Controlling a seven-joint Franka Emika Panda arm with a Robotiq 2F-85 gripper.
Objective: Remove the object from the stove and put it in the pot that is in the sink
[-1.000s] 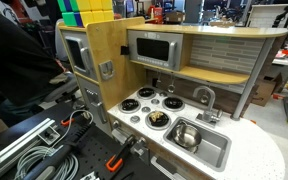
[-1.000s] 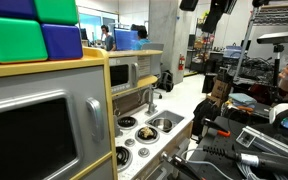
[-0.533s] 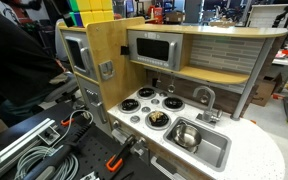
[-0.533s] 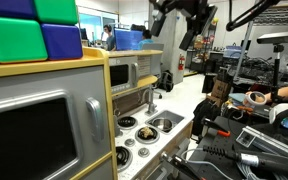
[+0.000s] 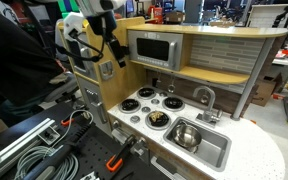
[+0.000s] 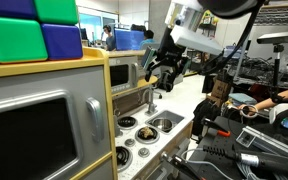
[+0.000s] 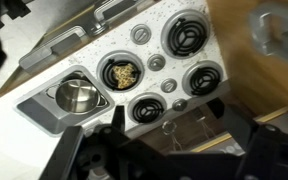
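Note:
The object (image 7: 121,73) is a small yellowish-tan lump on a black burner of the white stove (image 7: 159,62). It also shows in both exterior views (image 5: 157,118) (image 6: 127,122). The small shiny steel pot (image 7: 77,95) stands in the sink (image 7: 46,104), beside the stove (image 5: 144,104); it shows in an exterior view too (image 5: 187,135). My gripper (image 7: 159,150) is open and empty, high above the cooktop. It hangs in front of the upper cabinet in one exterior view (image 5: 104,45) (image 6: 164,68).
A grey microwave (image 5: 154,48) sits above the stove under a wooden shelf. A curved faucet (image 5: 204,97) stands behind the sink (image 5: 209,150). Green and blue blocks (image 6: 34,35) lie on top of the cabinet. Cables and clamps (image 5: 44,150) lie to the side.
The arm has come into view and moved down from the top of the frame toward the toy kitchen. The object and the pot have not moved.

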